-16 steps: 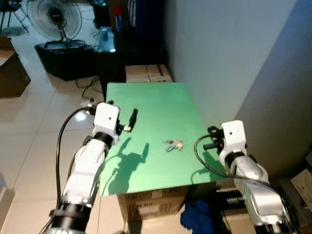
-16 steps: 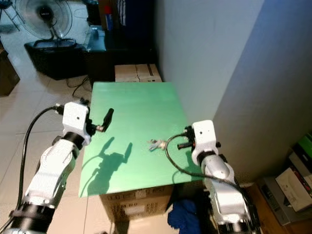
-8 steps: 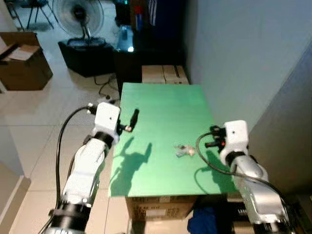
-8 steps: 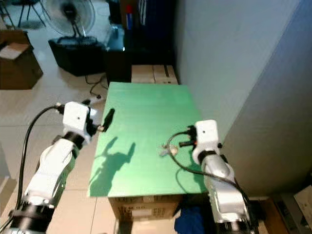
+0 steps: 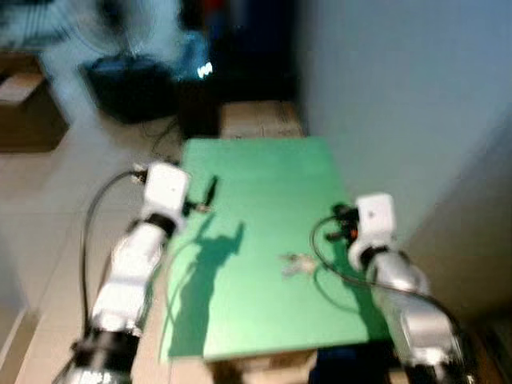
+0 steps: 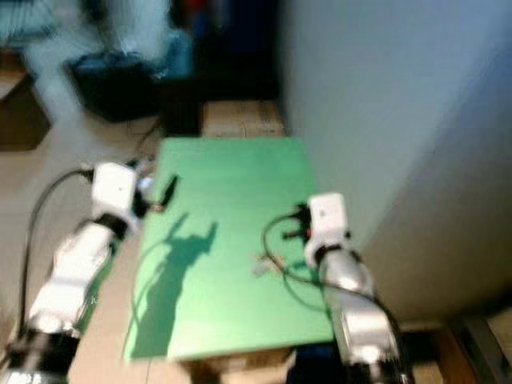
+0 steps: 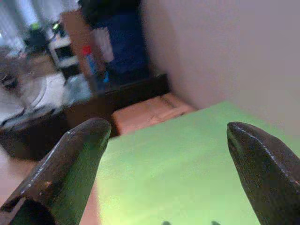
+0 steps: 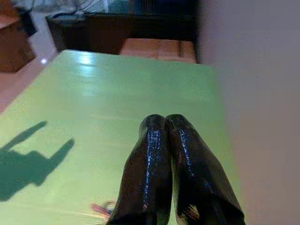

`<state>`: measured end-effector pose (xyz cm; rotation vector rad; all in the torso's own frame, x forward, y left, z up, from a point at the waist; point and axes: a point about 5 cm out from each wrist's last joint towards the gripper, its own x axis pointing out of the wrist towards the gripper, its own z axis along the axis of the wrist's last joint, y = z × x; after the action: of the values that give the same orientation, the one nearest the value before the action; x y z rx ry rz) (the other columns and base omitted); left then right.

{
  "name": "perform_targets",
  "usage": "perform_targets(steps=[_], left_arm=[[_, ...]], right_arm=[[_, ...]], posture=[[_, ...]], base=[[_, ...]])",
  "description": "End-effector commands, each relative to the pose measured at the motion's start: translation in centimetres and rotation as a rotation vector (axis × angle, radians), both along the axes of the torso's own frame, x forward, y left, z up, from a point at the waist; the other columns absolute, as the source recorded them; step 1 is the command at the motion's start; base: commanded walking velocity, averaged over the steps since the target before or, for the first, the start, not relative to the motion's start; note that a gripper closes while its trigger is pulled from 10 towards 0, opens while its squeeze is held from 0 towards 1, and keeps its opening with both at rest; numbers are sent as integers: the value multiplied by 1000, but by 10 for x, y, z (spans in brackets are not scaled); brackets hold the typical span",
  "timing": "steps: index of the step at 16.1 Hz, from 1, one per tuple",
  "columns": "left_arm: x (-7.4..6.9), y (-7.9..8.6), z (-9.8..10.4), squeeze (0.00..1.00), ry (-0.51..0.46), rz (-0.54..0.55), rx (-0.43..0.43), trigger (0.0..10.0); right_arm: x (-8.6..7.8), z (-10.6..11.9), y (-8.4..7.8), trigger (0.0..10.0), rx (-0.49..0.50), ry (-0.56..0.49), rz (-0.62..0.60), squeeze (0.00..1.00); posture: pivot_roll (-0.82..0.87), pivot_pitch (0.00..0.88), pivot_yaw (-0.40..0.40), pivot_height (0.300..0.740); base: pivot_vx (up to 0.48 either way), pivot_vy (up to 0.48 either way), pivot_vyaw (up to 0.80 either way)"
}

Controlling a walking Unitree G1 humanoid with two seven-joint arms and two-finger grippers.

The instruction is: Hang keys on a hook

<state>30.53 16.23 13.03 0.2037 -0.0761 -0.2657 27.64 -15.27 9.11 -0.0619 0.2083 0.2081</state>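
The head views are blurred. A small bunch of keys (image 5: 298,264) lies on the green table top (image 5: 256,184), near its right front part. My right gripper (image 5: 340,224) hovers just right of the keys, above the table. Its fingers (image 8: 154,140) are pressed together with nothing between them, and a bit of the keys (image 8: 101,208) lies below and beside them. My left gripper (image 5: 210,192) is held over the table's left edge. It is open, with its fingers (image 7: 79,154) wide apart and the bare table top between them.
A grey wall (image 5: 400,96) runs along the table's right side. Beyond the far edge sit a cardboard box (image 5: 260,120) and dark furniture (image 5: 128,88). Another brown box (image 5: 28,112) stands on the tiled floor at far left.
The whole picture has shifted and blurred, so the camera moved. Both arms have moved too, but the keys lie where they were.
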Motion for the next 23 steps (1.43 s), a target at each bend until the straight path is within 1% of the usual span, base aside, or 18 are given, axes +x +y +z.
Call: perform_targets(steps=[1, 7, 9, 12, 13, 14, 15, 16, 17, 18, 19, 20, 22, 23], left_arm=[[0, -11, 0, 0, 1, -35, -10, 10000], [0, -9, 0, 0, 1, -39, 3, 10000], [0, -10, -1, 0, 13, -55, 12, 10000], [-1, -9, -5, 0, 32, -74, 38, 10000], [-2, -8, -4, 0, 31, -87, 52, 10000], [-3, -7, -3, 0, 37, -101, 63, 10000], [-6, -4, -4, 0, 57, -124, 79, 10000], [-7, -3, -4, 0, 76, -139, 90, 10000], [-12, -2, -5, 0, 120, -184, 112, 10000], [-20, -1, -8, 0, 184, -261, 136, 10000], [-22, 0, -6, 0, 192, -276, 138, 10000], [-24, 1, -3, 0, 202, -304, 146, 10000], [-27, 4, 4, 0, 224, -345, 155, 10000], [-27, 5, 5, 0, 228, -351, 155, 10000]], right_arm=[[-2, -2, -14, 10000, -10, 10, -44, 0], [-1, -4, -10, 10000, -6, 12, -15, 0], [3, -5, -11, 10000, -8, 29, -4, 0], [11, -15, 0, 10000, -7, 96, 138, 0], [20, -23, 9, 10000, 1, 139, 246, 1000], [26, -28, 12, 10000, -2, 171, 285, 1000], [34, -35, 11, 10000, -27, 222, 299, 1000], [38, -37, 9, 10000, -35, 243, 296, 1000], [45, -40, 5, 10000, -51, 274, 275, 1000], [54, -42, -2, 10000, -78, 324, 240, 1000], [56, -43, -3, 10000, -92, 338, 237, 1000], [61, -41, -6, 10000, -123, 354, 234, 1000], [68, -37, -15, 10000, -148, 377, 213, 1000], [69, -36, -16, 10000, -154, 381, 210, 1000]], posture=[[-83, 0, 12, 740], [-80, 0, 12, 740], [-80, 0, 13, 740], [-81, 0, 18, 740], [-65, 0, 24, 740], [-49, 20, 24, 740], [-35, 40, 24, 740], [-17, 63, 22, 740], [5, 100, 21, 740], [29, 150, 29, 740], [37, 169, 35, 740], [43, 208, 55, 740], [45, 266, 91, 740], [45, 266, 91, 740]], base=[[0, 0, 0], [0, 0, 0], [0, 0, 0], [0, 0, 0], [0, 0, 0], [0, 0, 0], [0, 0, 0], [0, 0, 0], [0, 0, 0], [0, 0, 0], [0, 0, 0], [0, 0, 0], [0, 0, 0], [0, 0, 0]])
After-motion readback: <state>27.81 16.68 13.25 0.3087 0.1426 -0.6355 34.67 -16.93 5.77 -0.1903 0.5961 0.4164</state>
